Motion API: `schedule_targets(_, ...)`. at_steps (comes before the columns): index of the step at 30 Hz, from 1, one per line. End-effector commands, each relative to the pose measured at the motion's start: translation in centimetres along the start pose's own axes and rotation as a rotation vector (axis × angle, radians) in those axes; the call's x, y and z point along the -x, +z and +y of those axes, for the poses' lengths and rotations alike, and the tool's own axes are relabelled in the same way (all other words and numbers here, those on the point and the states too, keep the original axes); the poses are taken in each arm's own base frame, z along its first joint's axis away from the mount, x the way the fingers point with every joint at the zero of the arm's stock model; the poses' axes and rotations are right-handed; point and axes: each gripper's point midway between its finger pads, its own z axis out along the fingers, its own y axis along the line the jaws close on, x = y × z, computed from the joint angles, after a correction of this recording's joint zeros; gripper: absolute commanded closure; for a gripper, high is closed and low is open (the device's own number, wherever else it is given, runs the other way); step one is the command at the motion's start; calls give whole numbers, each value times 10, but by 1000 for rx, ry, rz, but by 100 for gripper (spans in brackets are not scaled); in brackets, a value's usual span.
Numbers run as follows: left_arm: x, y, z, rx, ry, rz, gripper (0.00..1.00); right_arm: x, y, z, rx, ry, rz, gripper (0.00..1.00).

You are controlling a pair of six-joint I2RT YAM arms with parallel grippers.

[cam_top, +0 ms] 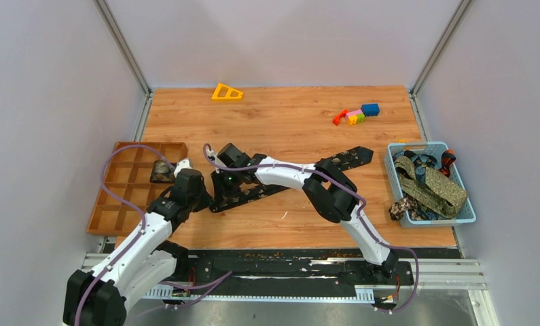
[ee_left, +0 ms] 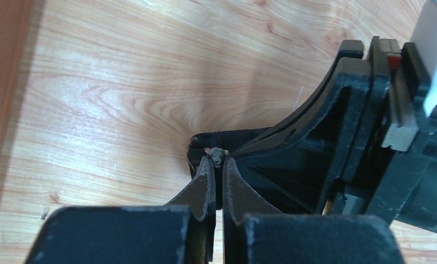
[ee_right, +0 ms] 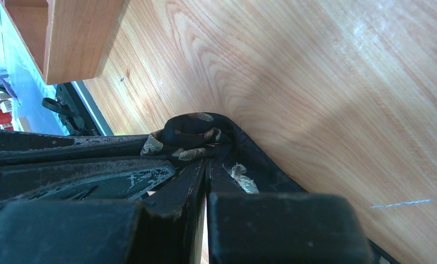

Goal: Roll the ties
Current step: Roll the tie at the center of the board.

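Both left gripper [ee_left: 219,160] and right gripper [ee_right: 205,163] are pinched on the tie [ee_right: 189,126] end (a small coil); it should be turned tightly.

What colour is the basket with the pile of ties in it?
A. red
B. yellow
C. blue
C: the basket, heaped with olive and dark ties, is light blue.
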Motion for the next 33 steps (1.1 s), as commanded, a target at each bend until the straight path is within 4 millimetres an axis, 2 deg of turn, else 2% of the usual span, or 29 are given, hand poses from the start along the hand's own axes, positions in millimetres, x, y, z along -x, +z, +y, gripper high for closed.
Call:
schedule_targets(1, 17, -5, -31, -105, 26, -25, 100, 10, -4, 15, 57, -14, -42, 96)
schedule_targets(16, 5, 3, -42, -76, 77, 20, 100, 12, -18, -2, 60, 16, -68, 97)
schedule_targets(28, -10, 15, -44, -11, 113, 18, 100, 19, -57, -3, 40, -6, -110, 97)
schedule_targets(33, -12, 17, -48, -6, 107, 15, 100, 20, -76, -12, 3, -5, -133, 97)
